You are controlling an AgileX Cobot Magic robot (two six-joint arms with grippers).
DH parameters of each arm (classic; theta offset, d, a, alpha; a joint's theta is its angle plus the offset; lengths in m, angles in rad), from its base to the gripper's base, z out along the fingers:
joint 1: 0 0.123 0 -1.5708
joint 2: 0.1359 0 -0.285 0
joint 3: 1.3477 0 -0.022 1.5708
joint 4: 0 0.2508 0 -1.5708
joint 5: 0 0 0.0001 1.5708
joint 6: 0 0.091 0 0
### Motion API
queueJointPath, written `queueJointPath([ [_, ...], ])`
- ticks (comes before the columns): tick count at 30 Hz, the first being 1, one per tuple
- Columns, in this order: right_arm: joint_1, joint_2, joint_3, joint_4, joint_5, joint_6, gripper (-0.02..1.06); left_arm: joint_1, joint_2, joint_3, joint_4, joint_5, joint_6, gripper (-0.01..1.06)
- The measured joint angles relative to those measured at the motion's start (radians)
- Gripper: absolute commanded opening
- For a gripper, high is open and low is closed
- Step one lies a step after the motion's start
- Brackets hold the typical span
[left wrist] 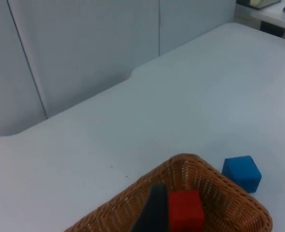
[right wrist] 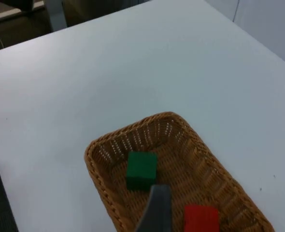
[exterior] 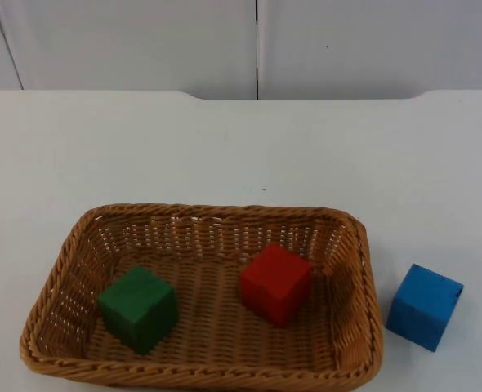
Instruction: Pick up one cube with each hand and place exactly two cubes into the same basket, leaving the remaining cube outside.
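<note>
The placing looks finished: the wicker basket (exterior: 61, 269) sits on the white bench (exterior: 241, 147) toward six o'clock in the top view, and it holds exactly two cubes. The green cube (exterior: 139, 309) rests on the basket floor toward its nine o'clock end, and the red cube (exterior: 276, 284) rests nearer the three o'clock end, the two well apart and neither touching a wall as far as can be seen. The blue cube (exterior: 425, 306) stands on the bench just beside the basket's three o'clock wall, outside it and apart from the rim, which is where the task wants the odd one left. By that reading the step in hand is the retreat after release, and the next move calls for little more than keeping both arms clear of the basket and leaving the blue cube alone; a stray sweep near the three o'clock side could knock it or nudge the basket. The left tool (left wrist: 154, 212) hangs high above the bench, looking down over the basket, with the red cube just beyond its fingertip and the blue cube farther out past the rim. The right tool (right wrist: 157, 212) is likewise raised over the other end of the basket, with the green cube just ahead of its fingertip and the red cube off to one side. One fingertip of each tool is visible, so I cannot tell whether either is apart or together; neither is seen clamped on a cube.
</note>
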Motion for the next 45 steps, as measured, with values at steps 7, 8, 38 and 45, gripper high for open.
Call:
queueJointPath([
  [7,0.0,-0.116,0.143,0.0,-0.012,0.004,0.69,0.0,-0.098,0.0,0.067,0.075,-0.082,0.77],
  [8,0.0,-0.136,0.162,-0.001,-0.014,0.004,0.69,0.0,-0.11,0.0,0.074,0.087,-0.093,0.77],
  [38,0.0,-0.498,0.4,-0.045,-0.025,0.054,0.69,0.0,-0.368,0.0,0.351,0.329,-0.352,0.77],
  [45,0.0,-0.554,0.4,-0.129,-0.02,0.132,0.69,0.0,-0.466,0.0,0.441,0.363,-0.453,0.77],
])
